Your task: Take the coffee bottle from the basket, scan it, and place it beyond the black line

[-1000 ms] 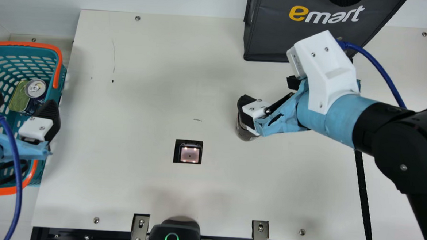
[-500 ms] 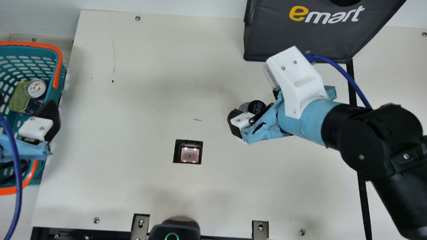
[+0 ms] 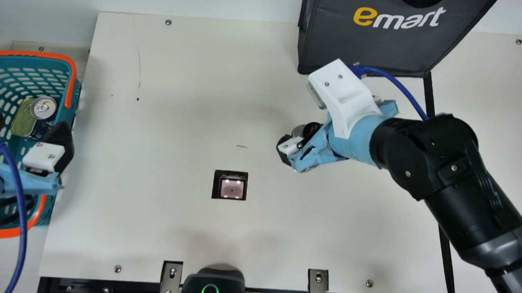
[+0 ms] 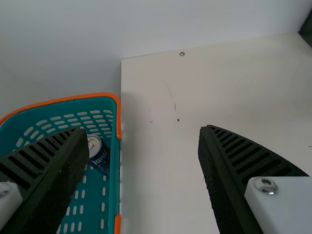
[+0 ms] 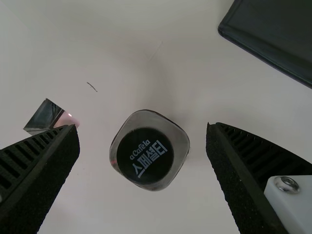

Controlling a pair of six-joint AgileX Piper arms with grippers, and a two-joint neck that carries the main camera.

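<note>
Shifted slightly toward the basket (image 3: 35, 54) since the earlier frame, in the case of the right gripper (image 3: 303, 142); kept in place, in that of the left gripper (image 3: 27, 125). In the main view, seen at the right gripper: the coffee bottle (image 3: 298, 130), on the table (image 3: 176, 137), between the scanner window (image 3: 232, 188) and the bag (image 3: 373, 47), short of the black line (image 3: 430, 95). Also seen: a can (image 3: 44, 108) inside the basket. In the left wrist view, spread wide at the left gripper (image 4: 141, 141), holding nothing, near the basket. In the right wrist view, parted widely at the right gripper (image 5: 141, 134), around the upright bottle, touching it on neither side.
</note>
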